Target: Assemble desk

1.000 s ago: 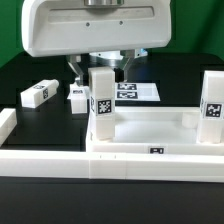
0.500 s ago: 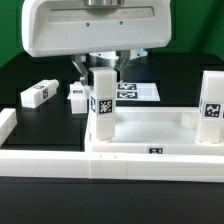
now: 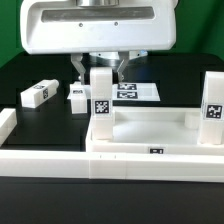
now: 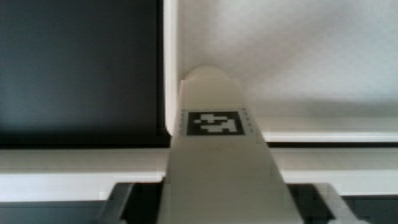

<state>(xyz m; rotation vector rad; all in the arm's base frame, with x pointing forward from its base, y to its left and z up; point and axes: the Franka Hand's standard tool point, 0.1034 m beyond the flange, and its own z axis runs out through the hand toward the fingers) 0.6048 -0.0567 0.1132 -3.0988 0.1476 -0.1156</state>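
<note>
The white desk top (image 3: pixel 150 128) lies in front, a rimmed tray. One white tagged leg (image 3: pixel 101 108) stands upright in its corner socket on the exterior view's left; a second leg (image 3: pixel 212 108) stands in the corner on the right. My gripper (image 3: pixel 99 70) is directly above the left leg, with a finger on each side of its upper end, and looks shut on it. In the wrist view the leg (image 4: pixel 217 125) runs out from between the dark fingers (image 4: pixel 139 200) of my gripper (image 4: pixel 226 198) down to the desk top's rim (image 4: pixel 169 40).
Two loose white legs (image 3: pixel 34 94) (image 3: pixel 78 99) lie on the black table at the exterior view's left. The marker board (image 3: pixel 138 91) lies behind the gripper. A long white border rail (image 3: pixel 45 160) runs along the front.
The gripper body has stayed at the same height. The left leg now faces the camera more squarely and sits at about the same height in its socket.
</note>
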